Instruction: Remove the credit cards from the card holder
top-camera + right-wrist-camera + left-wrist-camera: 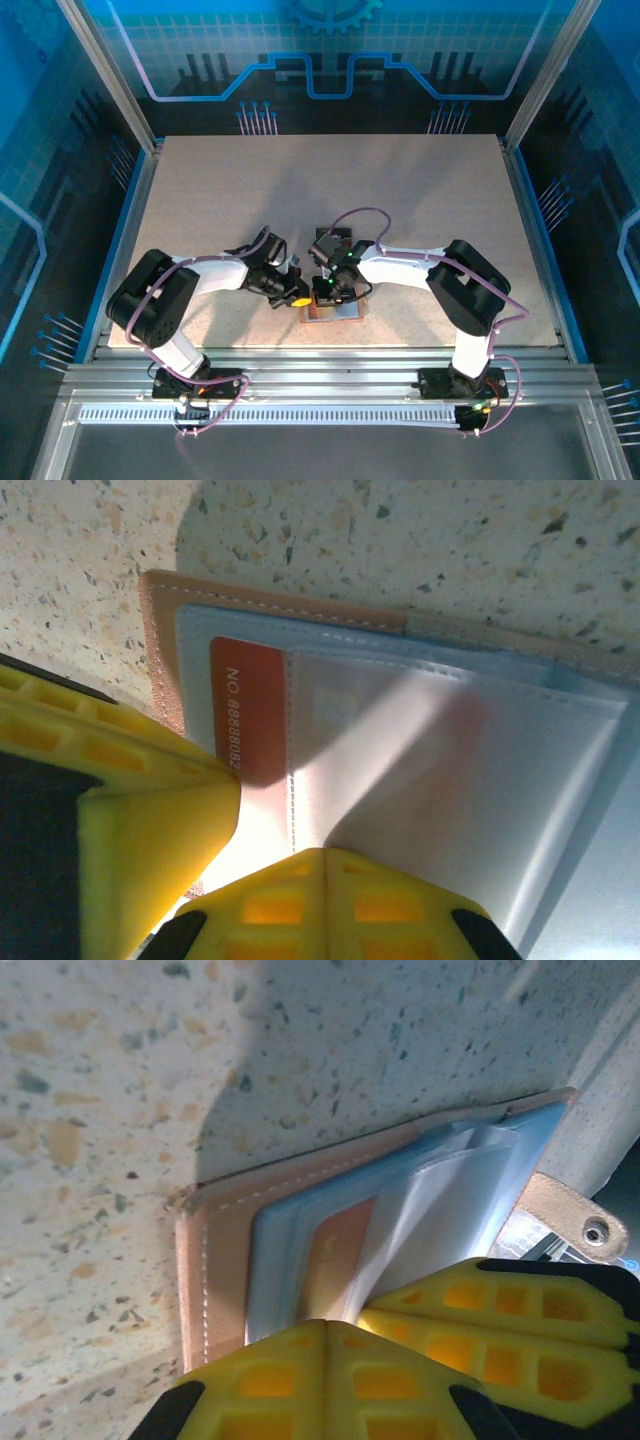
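card holder (420, 780) (open) in right pincer (262, 852)

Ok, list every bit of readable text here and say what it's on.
"NO 88888082": white print on the red credit card in the card holder, seen in the right wrist view; the right gripper may hide further digits.
No other text is readable.

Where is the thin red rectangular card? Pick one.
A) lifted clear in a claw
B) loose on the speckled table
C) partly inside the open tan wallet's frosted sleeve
C: the thin red rectangular card lies partly under the frosted plastic sleeve of the open tan leather wallet.
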Available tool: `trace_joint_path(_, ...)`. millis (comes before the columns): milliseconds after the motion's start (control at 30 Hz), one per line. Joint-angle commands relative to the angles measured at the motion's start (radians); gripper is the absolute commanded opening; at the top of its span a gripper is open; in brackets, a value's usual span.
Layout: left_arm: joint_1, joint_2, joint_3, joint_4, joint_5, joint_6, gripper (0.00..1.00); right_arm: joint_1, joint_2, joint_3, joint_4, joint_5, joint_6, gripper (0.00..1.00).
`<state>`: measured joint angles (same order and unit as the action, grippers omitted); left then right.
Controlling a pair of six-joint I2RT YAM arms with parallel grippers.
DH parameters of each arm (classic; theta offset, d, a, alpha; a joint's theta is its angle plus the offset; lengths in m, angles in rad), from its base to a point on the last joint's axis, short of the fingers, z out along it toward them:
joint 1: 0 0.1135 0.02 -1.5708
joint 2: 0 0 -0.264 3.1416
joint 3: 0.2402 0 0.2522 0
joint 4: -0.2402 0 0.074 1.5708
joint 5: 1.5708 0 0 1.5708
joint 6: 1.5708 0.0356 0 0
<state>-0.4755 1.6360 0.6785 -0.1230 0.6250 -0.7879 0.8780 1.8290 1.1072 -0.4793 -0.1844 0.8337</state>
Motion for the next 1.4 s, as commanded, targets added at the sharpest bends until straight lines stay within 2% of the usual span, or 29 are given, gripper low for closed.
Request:
trace_joint_path(0, -0.008, 0.022, -0.017, 0.002, 0.019, -0.008, 0.05, 0.015, -0.01, 0.009, -0.055, 0.036, -0.003, 0.06)
trace_joint_path(100, -0.007, 0.032, -0.017, -0.012, 0.011, 0.003, 0.05, 0.016, -0.015, 0.013, -0.062, 0.042, -0.001, 0.09)
trace_joint_path(633, -0.008, 0.047, -0.005, -0.04, 0.002, 0.028, 0.04, 0.032, -0.022, 0.093, -0.186, 0.124, -0.025, 0.36)
trace_joint_path(1067, -0.007, 0.047, 0.003, -0.052, 0.002, 0.033, 0.04, 0.042, -0.015, 0.138, -0.268, 0.184, -0.051, 0.46)
trace_joint_path(1233, -0.007, 0.048, 0.004, -0.053, 0.002, 0.035, 0.04, 0.041, -0.017, 0.141, -0.278, 0.193, -0.057, 0.55)
trace_joint_path(1367, -0.008, 0.047, 0.003, -0.055, 0.003, 0.036, 0.04, 0.042, -0.018, 0.14, -0.283, 0.199, -0.059, 0.57)
